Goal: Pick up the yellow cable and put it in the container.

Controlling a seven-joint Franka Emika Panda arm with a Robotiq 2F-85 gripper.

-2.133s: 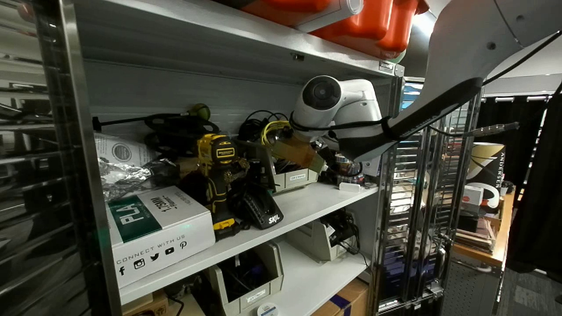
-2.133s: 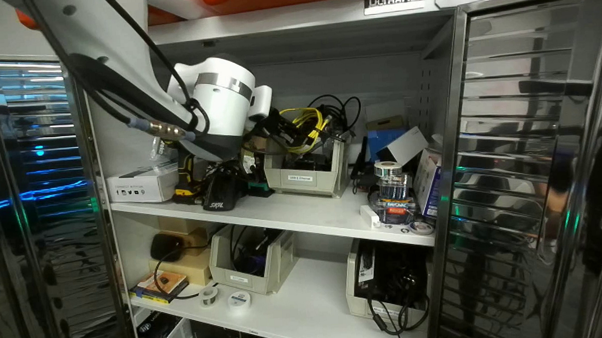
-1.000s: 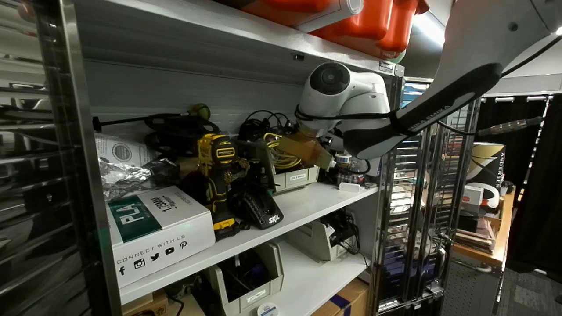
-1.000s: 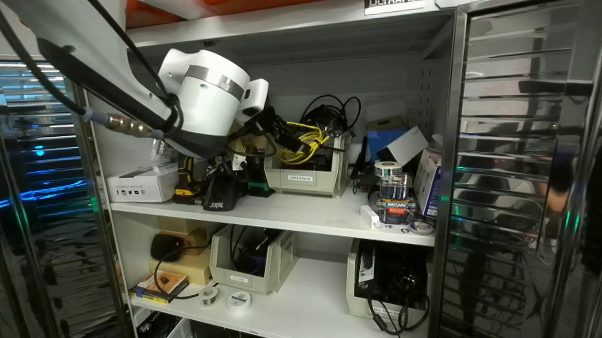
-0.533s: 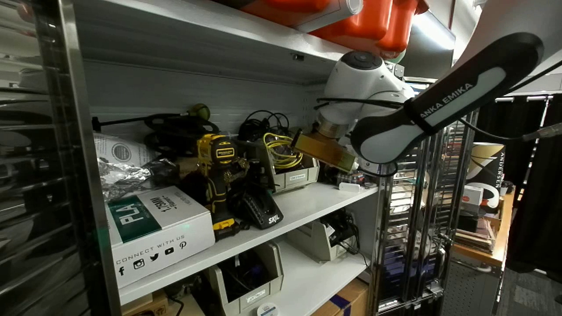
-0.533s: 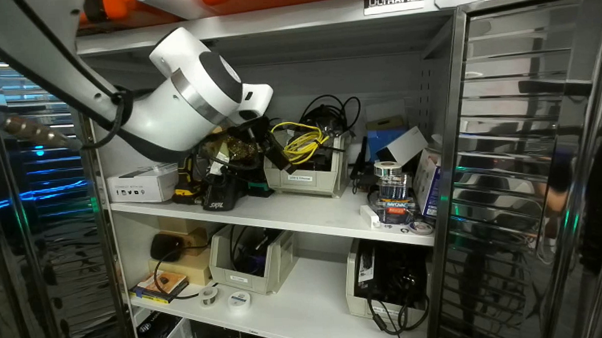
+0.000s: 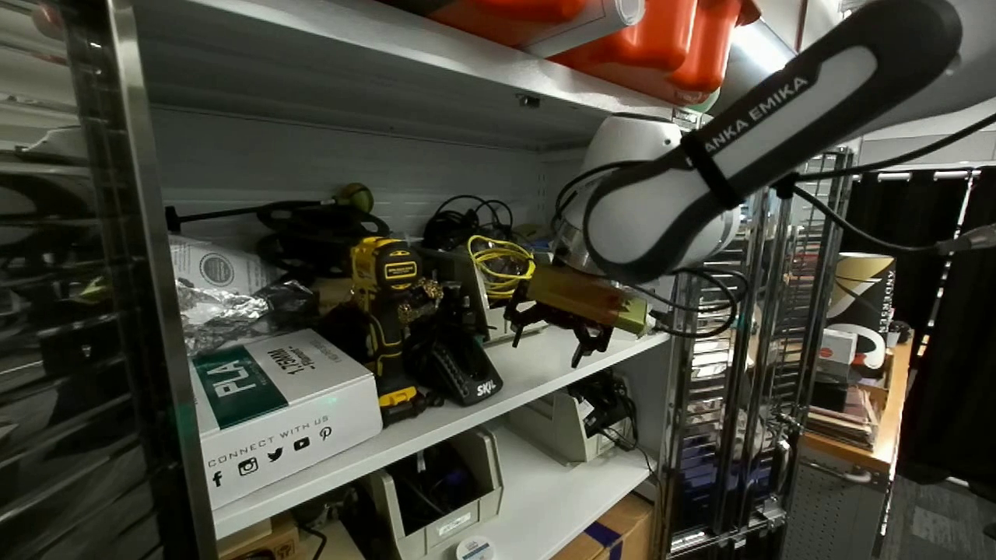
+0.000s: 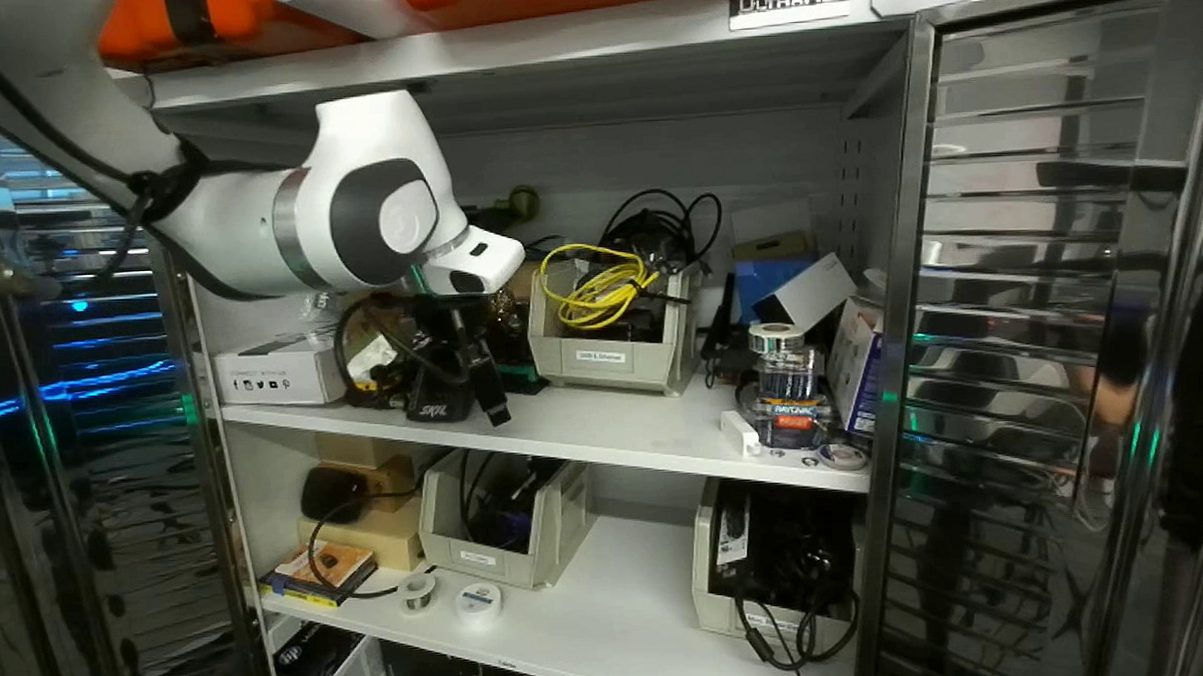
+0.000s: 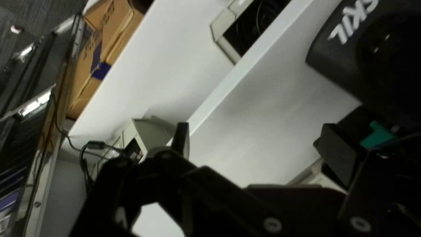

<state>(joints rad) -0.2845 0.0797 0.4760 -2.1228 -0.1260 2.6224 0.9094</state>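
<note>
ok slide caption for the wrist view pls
Wrist view: open, empty gripper, white shelf behind, black SKIL-marked device at upper right.

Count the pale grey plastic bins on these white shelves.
3: one bin on the upper shelf, holding the coiled yellow cable; on the lower shelf, a second bin left of a third bin in both exterior views. More may be hidden.

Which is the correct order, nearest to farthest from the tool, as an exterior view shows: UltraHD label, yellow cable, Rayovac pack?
In an exterior view:
1. Yellow cable: right, slightly higher.
2. Rayovac pack: farther right.
3. UltraHD label: far up, right.
</note>
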